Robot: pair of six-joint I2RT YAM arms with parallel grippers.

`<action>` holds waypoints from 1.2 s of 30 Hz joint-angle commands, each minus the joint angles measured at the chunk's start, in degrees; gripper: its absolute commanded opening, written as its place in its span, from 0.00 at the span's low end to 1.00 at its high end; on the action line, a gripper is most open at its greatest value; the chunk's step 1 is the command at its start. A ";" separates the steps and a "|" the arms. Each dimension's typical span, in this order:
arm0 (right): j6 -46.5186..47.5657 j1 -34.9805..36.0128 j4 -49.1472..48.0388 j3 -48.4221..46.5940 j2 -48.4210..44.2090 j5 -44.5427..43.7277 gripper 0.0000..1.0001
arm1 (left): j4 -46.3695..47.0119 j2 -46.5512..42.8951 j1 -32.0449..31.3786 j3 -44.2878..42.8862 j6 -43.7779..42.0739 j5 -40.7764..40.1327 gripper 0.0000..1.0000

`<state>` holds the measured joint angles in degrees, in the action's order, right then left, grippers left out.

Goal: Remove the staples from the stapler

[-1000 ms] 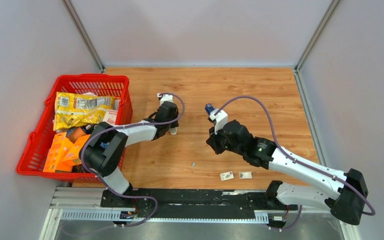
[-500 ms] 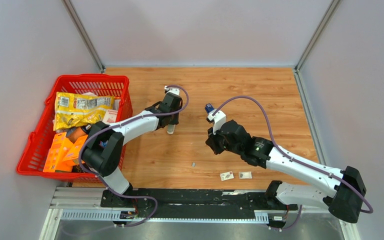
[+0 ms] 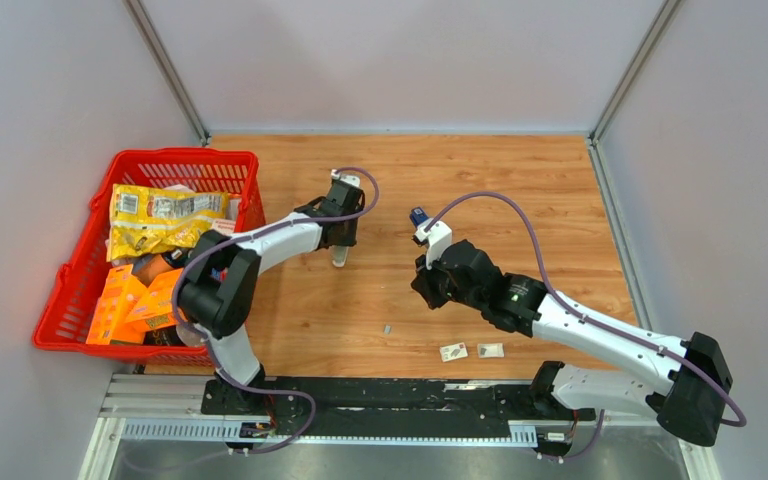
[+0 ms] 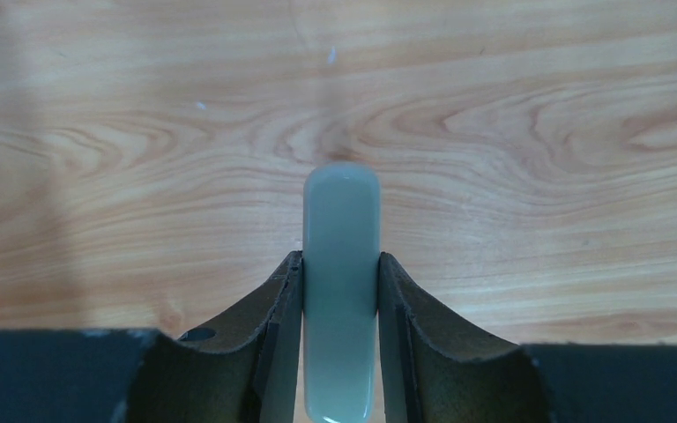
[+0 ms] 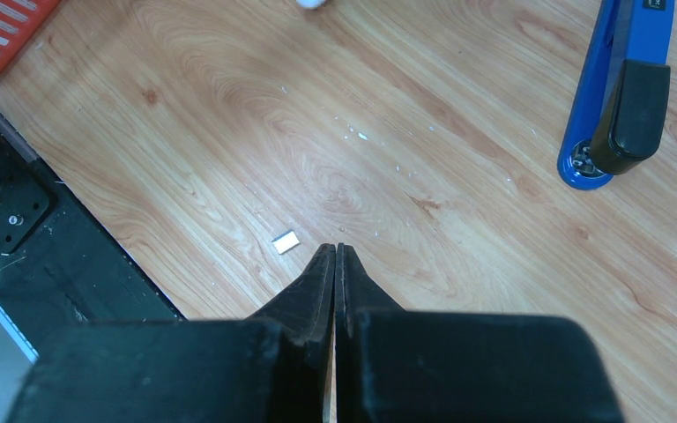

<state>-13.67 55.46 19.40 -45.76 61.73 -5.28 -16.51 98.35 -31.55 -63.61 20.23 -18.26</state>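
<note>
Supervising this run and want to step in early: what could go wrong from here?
The smooth pale object sticks out past the left gripper, so it might pivot or slip. The right gripper hangs shut near a staple strip; coming down closed could scatter it. The blue stapler lies close beside that arm and could get knocked.

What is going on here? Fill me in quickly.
The left pincer grips a pale oblong item over the wooden table. The right pincer is shut and empty, hovering near the blue stapler, which lies on the table. A small grey staple strip lies on the wood close to the right pincer's tips.
</note>
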 commanded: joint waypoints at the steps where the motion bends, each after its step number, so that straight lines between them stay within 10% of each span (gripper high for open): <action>1: -0.13 0.35 -2.52 0.23 -0.56 0.35 0.00 | -2.47 10.96 3.85 -1.95 2.87 10.24 0.00; 4: -0.22 0.26 -2.35 0.32 -0.74 0.18 0.00 | -5.01 17.22 5.45 -3.27 4.73 19.56 0.00; 18: -0.30 0.26 -2.44 -0.30 -0.21 0.09 0.00 | -6.07 11.52 5.45 -3.80 2.36 16.68 0.00; 24: -0.74 0.26 -0.94 -1.79 0.40 -1.05 0.28 | -7.92 6.87 5.45 -6.16 -0.10 15.36 0.00; 30: -1.01 0.35 -0.50 -2.32 0.23 -1.66 0.48 | -8.98 5.19 5.45 -7.05 -1.15 16.24 0.40; 36: -0.92 0.26 0.11 -2.58 -0.30 -2.28 0.52 | -9.41 3.35 5.45 -6.70 -2.03 16.33 0.57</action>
<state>-14.17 55.46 19.79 -45.80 62.02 -6.11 -24.64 104.68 -25.89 -69.71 19.59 -2.94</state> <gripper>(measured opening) 0.516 0.538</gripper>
